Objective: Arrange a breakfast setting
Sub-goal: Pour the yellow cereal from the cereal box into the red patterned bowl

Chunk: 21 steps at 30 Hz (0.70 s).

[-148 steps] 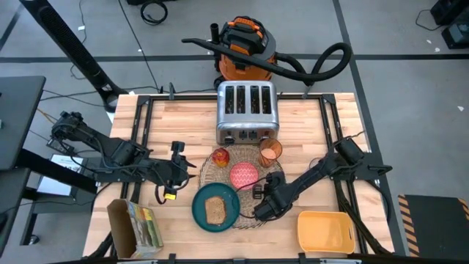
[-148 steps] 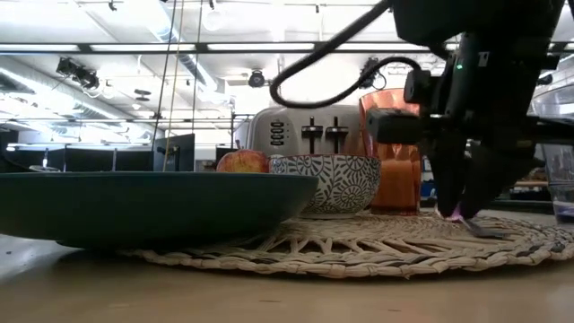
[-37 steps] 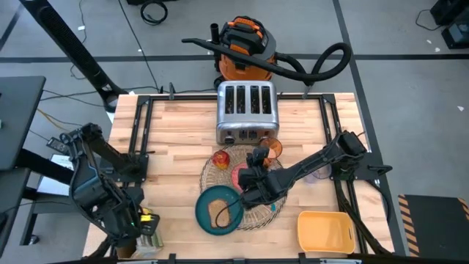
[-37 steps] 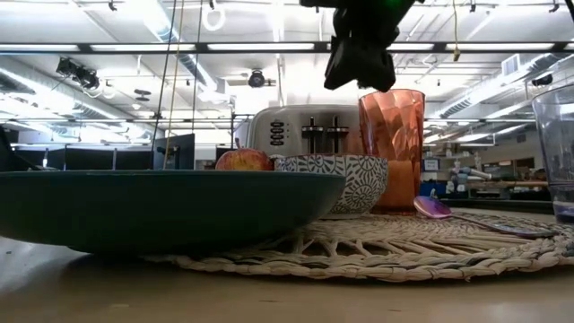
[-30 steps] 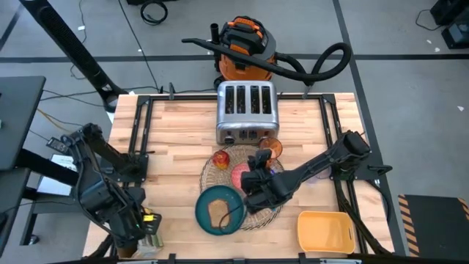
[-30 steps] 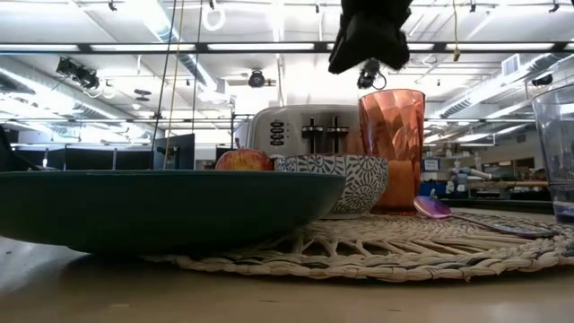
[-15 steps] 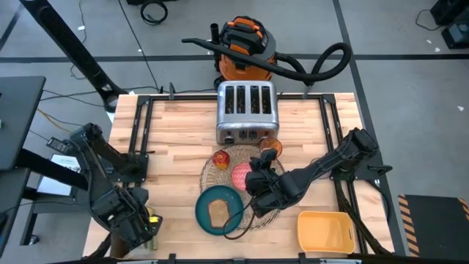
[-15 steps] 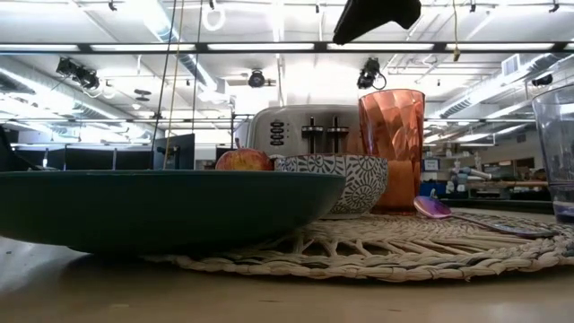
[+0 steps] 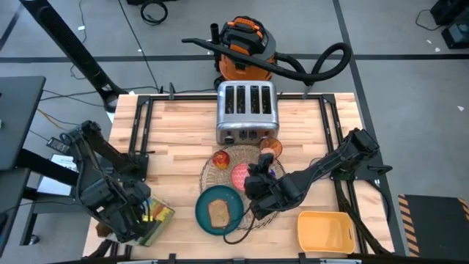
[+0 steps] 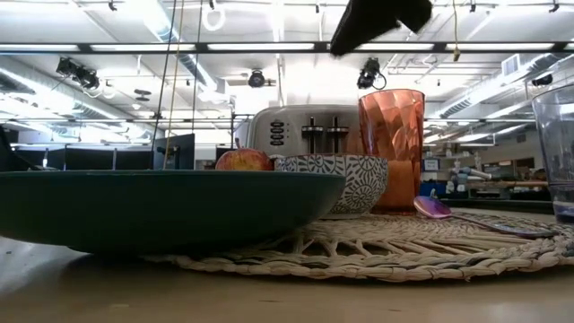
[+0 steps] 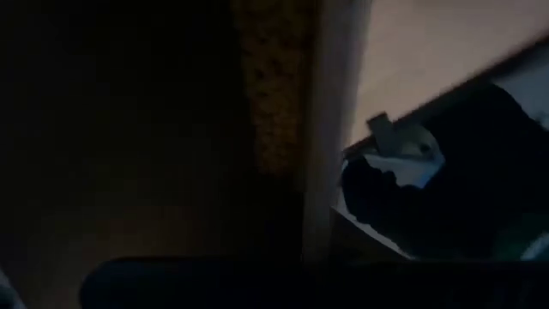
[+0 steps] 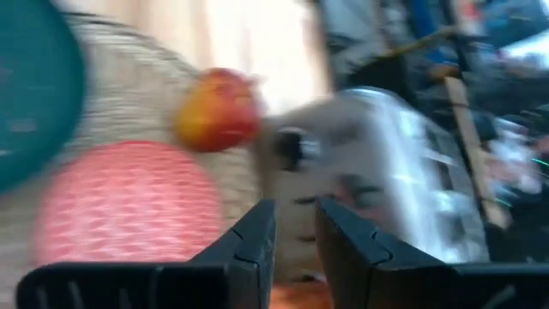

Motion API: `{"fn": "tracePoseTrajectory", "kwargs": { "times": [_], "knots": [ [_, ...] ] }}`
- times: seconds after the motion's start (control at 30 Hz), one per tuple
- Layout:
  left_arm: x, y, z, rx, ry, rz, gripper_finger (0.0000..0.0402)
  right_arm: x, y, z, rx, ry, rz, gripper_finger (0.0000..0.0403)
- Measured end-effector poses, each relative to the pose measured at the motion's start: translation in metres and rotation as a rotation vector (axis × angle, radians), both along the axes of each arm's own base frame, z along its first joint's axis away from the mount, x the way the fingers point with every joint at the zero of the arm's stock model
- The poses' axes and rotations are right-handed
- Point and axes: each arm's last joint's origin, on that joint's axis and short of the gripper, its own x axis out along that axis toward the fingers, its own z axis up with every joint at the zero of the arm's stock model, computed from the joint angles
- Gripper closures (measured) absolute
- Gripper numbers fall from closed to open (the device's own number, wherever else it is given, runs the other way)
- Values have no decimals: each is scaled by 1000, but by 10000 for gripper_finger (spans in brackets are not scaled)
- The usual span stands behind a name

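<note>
Placemat (image 9: 253, 192) set mid-tabletop (image 9: 176, 132), in front of toaster (image 9: 246, 111).
Plate (image 9: 218, 209) with toast (image 9: 216, 213), bowl (image 9: 242, 176), cup (image 9: 270, 147), apple (image 9: 220, 158) on it. Right tool (image 9: 258, 185) over bowl, fingers narrowly apart, empty. Left tool (image 9: 146, 220) pressed shut by box (image 9: 157, 218), near-left corner.

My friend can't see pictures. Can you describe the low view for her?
A dark teal plate sits on a round woven straw placemat. Behind stand a red-yellow apple, a patterned bowl, a translucent orange cup and a chrome toaster.
</note>
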Motion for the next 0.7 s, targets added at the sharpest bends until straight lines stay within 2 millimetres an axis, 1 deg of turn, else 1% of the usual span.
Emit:
{"fn": "tracePoseTrajectory", "kwargs": {
  "times": [0.13,0.23,0.3,0.37,0.47,0.6,0.7],
  "knots": [
    [2,4,13,-8,-98,-93,399,8,9,-23,151,58,177,326],
    [3,5,20,-6,-152,-125,400,16,16,-33,254,33,323,341],
    [3,5,22,11,-186,-167,400,20,20,-35,290,-10,392,351],
    [3,7,23,27,-213,-200,400,22,22,-36,322,-46,424,360],
    [1,13,28,51,-275,-237,400,27,20,-36,331,-40,484,374],
    [-3,22,35,110,-378,-307,401,37,14,-31,426,-154,460,387],
    [-8,32,42,131,-442,-354,401,45,9,-30,519,-262,474,381]
  ]
}}
